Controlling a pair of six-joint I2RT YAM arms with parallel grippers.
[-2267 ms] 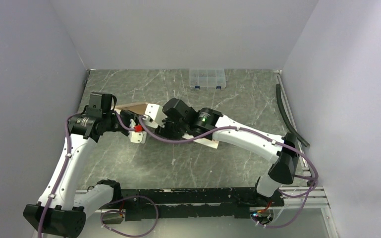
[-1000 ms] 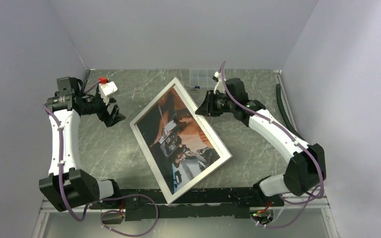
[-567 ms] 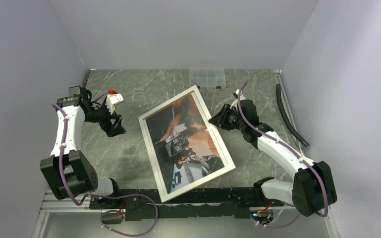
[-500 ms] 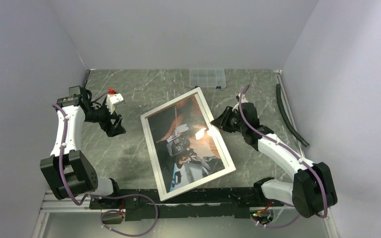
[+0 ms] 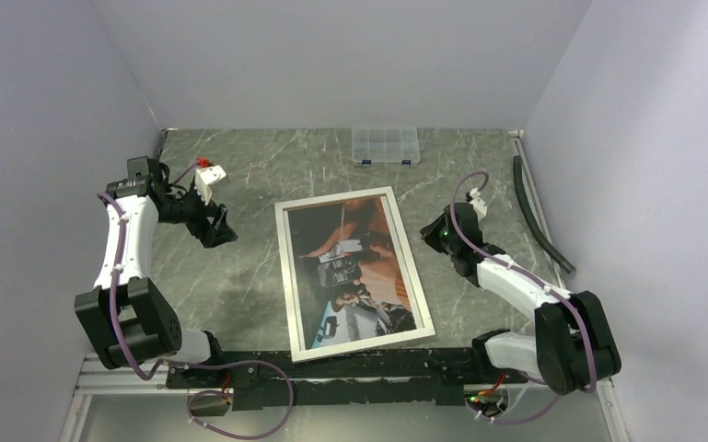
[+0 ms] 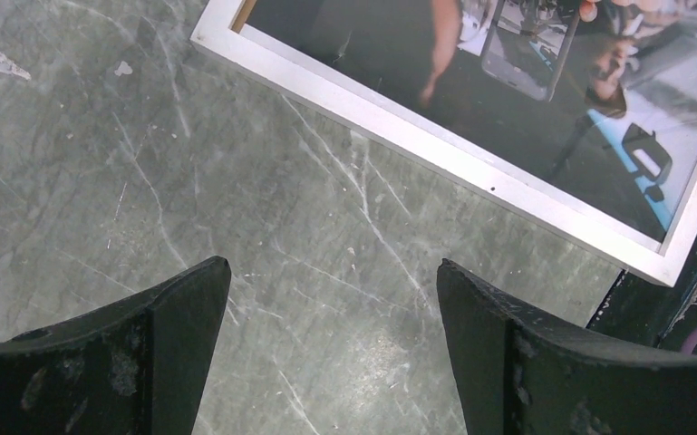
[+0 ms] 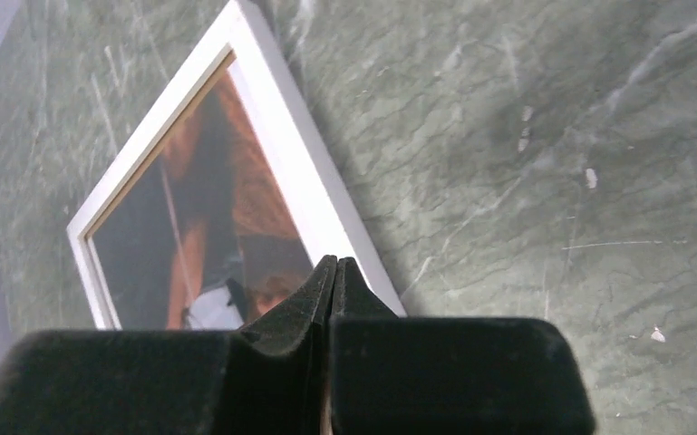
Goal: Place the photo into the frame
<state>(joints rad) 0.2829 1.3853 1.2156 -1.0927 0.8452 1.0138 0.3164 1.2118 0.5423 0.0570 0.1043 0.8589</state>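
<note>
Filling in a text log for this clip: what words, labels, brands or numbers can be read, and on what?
No readable text anywhere.
Photo in the frame: one dark logo-like mark, too blurred to read.
Clear box: no label visible.

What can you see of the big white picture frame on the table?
The large white-bordered rectangular picture frame lies flat, front up, on the green marbled table, slightly skewed, its near end at the black base rail. The narrow border shows a thin wood-coloured inner lip. A dark, orange and teal photo of people fills it. Neither gripper holds it: the left gripper hangs open, apart; the right gripper, shut, sits beside its right long edge.
</note>
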